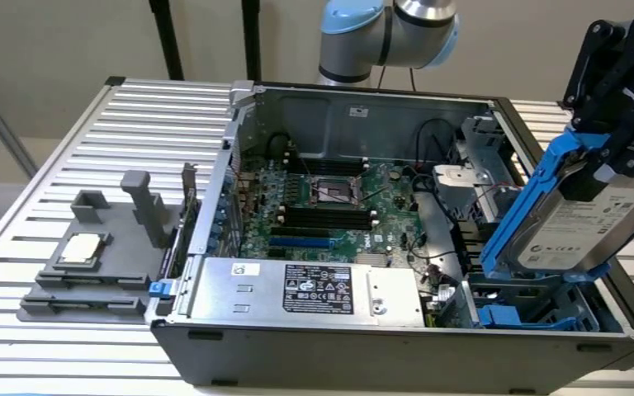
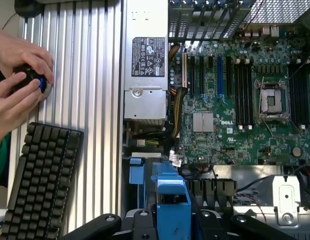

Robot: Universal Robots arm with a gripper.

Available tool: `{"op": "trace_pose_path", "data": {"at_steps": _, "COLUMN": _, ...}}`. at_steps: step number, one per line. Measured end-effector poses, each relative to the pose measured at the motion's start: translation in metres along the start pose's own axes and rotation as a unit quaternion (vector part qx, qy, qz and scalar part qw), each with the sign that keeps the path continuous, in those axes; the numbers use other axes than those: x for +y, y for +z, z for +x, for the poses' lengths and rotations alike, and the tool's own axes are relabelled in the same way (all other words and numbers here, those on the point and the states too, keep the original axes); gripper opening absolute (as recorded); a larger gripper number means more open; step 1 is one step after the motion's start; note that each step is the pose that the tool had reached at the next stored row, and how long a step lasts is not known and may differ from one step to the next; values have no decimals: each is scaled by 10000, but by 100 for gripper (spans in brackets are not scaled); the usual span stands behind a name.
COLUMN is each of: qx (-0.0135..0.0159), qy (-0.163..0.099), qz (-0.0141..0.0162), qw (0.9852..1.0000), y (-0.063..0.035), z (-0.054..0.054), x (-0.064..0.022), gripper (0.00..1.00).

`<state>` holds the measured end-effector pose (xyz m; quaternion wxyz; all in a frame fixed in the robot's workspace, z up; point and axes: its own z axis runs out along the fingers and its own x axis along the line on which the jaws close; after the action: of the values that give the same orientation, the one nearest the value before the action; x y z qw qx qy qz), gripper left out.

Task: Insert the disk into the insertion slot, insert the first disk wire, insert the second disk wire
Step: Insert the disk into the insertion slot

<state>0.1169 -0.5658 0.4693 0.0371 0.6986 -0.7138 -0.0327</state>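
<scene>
My gripper (image 1: 612,165) is shut on the disk (image 1: 587,223), a silver drive with a white label in a bright blue carrier. The disk hangs tilted, nearly on edge, over the open computer case at the exterior view's right. Its lower end sits just above the insertion slot (image 1: 527,312), a bay with blue rails in the case's near right corner. In the wrist view the blue carrier (image 2: 170,192) stands between my black fingers (image 2: 107,221). I cannot tell which of the cables in the case are the disk wires.
A grey power-supply box (image 1: 295,289) lies along the case's near wall, beside the green motherboard (image 1: 328,206). A grey fixture (image 1: 86,256) sits on the slatted table at the exterior view's left. A person's hands (image 2: 19,75) and a black keyboard (image 2: 42,180) are beside the case.
</scene>
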Motion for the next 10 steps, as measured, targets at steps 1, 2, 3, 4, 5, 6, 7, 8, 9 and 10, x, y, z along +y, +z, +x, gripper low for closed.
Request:
{"op": "trace_pose_path", "data": {"at_steps": 1, "qx": -2, "qy": 0, "qz": -1, "qw": 10000, "y": 9, "z": 5, "x": -1, "gripper": 33}}
{"op": "trace_pose_path", "data": {"at_steps": 2, "qx": -1, "qy": -1, "qz": -1, "qw": 10000, "y": 22, "z": 4, "x": -2, "gripper": 33}}
{"op": "trace_pose_path", "data": {"at_steps": 3, "qx": 1, "qy": -1, "qz": -1, "qw": 10000, "y": 39, "z": 4, "x": -4, "gripper": 33}}
{"op": "trace_pose_path", "data": {"at_steps": 4, "qx": 0, "qy": -1, "qz": -1, "qw": 10000, "y": 57, "z": 2, "x": -6, "gripper": 33}}
{"op": "trace_pose_path", "data": {"at_steps": 5, "qx": -3, "qy": -2, "qz": -1, "qw": 10000, "y": 70, "z": -5, "x": -7, "gripper": 33}}
{"op": "trace_pose_path", "data": {"at_steps": 6, "qx": -5, "qy": -3, "qz": -1, "qw": 10000, "y": 76, "z": -20, "x": -6, "gripper": 33}}
{"op": "trace_pose_path", "data": {"at_steps": 7, "qx": -8, "qy": -3, "qz": -1, "qw": 10000, "y": 77, "z": -43, "x": -6, "gripper": 33}}
{"op": "trace_pose_path", "data": {"at_steps": 8, "qx": -8, "qy": -4, "qz": -1, "qw": 10000, "y": 77, "z": -75, "x": -5, "gripper": 33}}
{"op": "trace_pose_path", "data": {"at_steps": 9, "qx": -8, "qy": -3, "qz": -1, "qw": 10000, "y": 76, "z": -108, "x": -4, "gripper": 33}}
{"op": "trace_pose_path", "data": {"at_steps": 10, "qx": -9, "qy": -4, "qz": -1, "qw": 10000, "y": 77, "z": -141, "x": -4, "gripper": 33}}
